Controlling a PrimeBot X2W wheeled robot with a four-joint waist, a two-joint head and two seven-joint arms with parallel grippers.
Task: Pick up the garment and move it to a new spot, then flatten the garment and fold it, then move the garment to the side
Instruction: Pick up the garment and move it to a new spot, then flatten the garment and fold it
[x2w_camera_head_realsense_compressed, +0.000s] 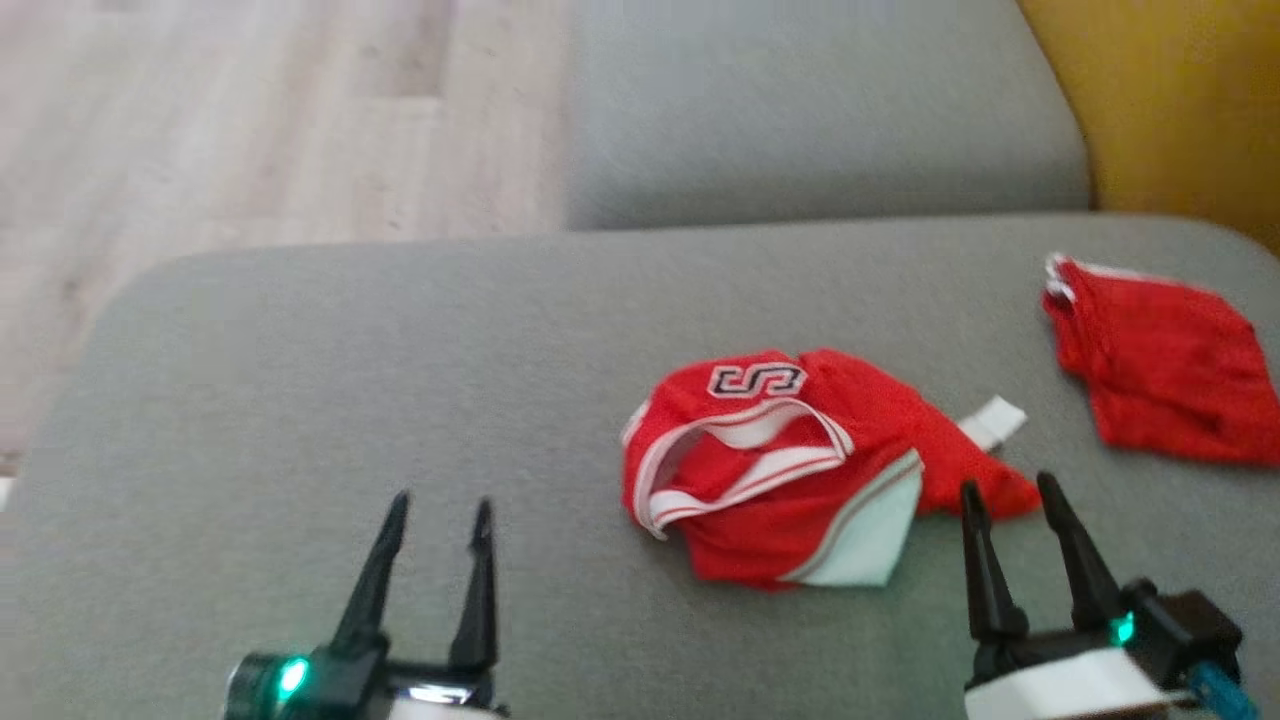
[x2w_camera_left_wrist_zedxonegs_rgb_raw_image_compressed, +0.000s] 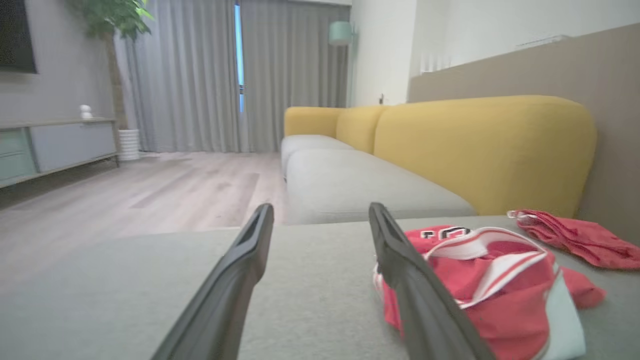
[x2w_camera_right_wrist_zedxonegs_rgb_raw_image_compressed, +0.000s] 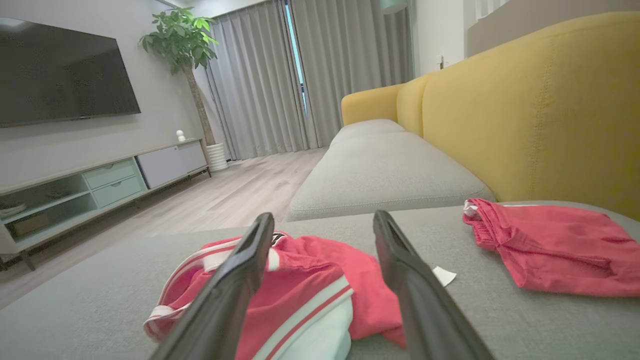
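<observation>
Head view: the red jersey (x2w_camera_head_realsense_compressed: 780, 470) lies bunched on the grey sofa seat (x2w_camera_head_realsense_compressed: 350, 350), right of centre and toward the near edge. A second red garment (x2w_camera_head_realsense_compressed: 1160, 370) rests by the far right corner. Left claw (x2w_camera_head_realsense_compressed: 442, 502) and right claw (x2w_camera_head_realsense_compressed: 1008, 485) both stand spread wide, holding nothing. Step judged: flattening, not yet begun. The next move calls for pinching two opposite hems and drawing them apart. Right wrist view adds the wall television (x2w_camera_right_wrist_zedxonegs_rgb_raw_image_compressed: 60, 75), outside the head view's downward frame.
</observation>
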